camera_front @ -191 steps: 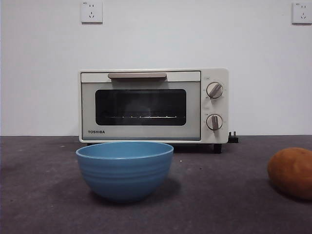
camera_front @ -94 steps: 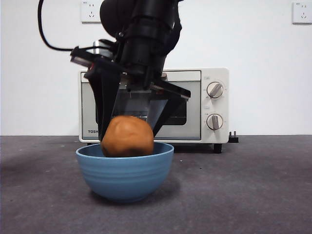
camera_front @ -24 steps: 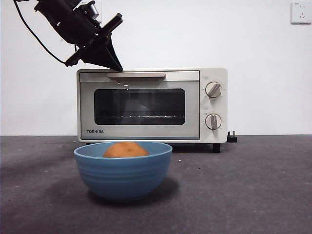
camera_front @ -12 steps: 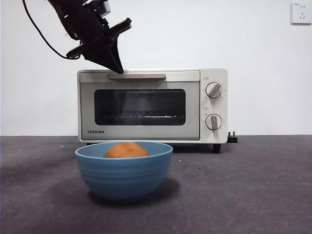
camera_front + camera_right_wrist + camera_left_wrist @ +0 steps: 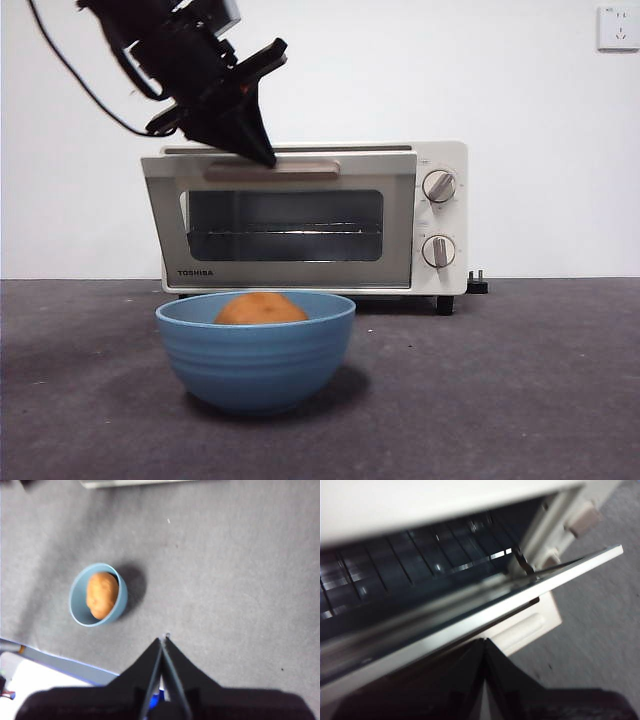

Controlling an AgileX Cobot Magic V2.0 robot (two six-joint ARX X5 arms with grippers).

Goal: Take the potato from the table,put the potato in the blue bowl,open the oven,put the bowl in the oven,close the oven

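— So where do we find the potato (image 5: 260, 308)?

— We see it lying in the bowl (image 5: 255, 350), its orange-brown top just showing above the blue rim in the front view. From the right wrist view we look down on it filling much of the bowl's inside. The bowl stands on the surface (image 5: 500, 400), in front of the oven (image 5: 440, 215) and apart from it.

— And the oven?

— Its door (image 5: 280, 225) is tilted outward at the top, partly open. In the left wrist view we look past the door's upper edge onto the wire rack (image 5: 395, 560) inside.

— Which arm is at the door?

— Ours on the left. The left gripper (image 5: 262, 155) comes in dark from the upper left of the front view, its tip down at the middle of the beige handle (image 5: 272, 171). Its fingers (image 5: 470, 680) are pressed together, and we see nothing between them; they sit against the top of the door. Whether they hook behind the handle we cannot tell.

— What about the right gripper (image 5: 162, 645)?

— We see it high over the surface, well away from the bowl. Its fingers (image 5: 175, 675) are clenched too, tips meeting with nothing in them.
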